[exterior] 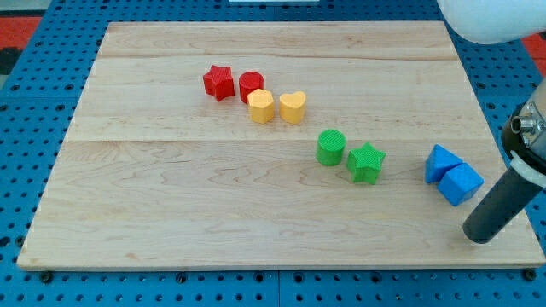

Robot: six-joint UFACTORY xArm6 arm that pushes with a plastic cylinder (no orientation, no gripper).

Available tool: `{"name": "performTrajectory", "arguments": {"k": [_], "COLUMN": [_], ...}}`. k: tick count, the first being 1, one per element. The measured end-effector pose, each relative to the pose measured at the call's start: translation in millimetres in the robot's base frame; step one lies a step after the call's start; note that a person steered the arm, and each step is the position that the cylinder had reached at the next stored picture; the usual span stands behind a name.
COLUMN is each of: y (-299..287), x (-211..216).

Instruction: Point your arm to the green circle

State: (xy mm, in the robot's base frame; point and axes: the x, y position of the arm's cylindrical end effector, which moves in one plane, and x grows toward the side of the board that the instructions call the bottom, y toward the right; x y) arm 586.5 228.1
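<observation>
Tip low at view's right, near worktop edge, just below-right of blue blocks. No hand on rig: bare rod only.
Green circle mid-worktop, touching or just beside green star, well apart from tip.
Pointing not yet done; blue pair sits between.
Arm's upper part cut off at frame edge.
</observation>
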Motion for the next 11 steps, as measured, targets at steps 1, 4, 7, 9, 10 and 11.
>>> {"name": "performTrajectory", "arguments": {"k": [1,4,7,9,10,11], "y": [-1.1,-29.7,-249.5,-232.4,-222.0,-161.7], "x": [6.4,22.3,-67.8,-94.9,-94.9,-118.7]}}
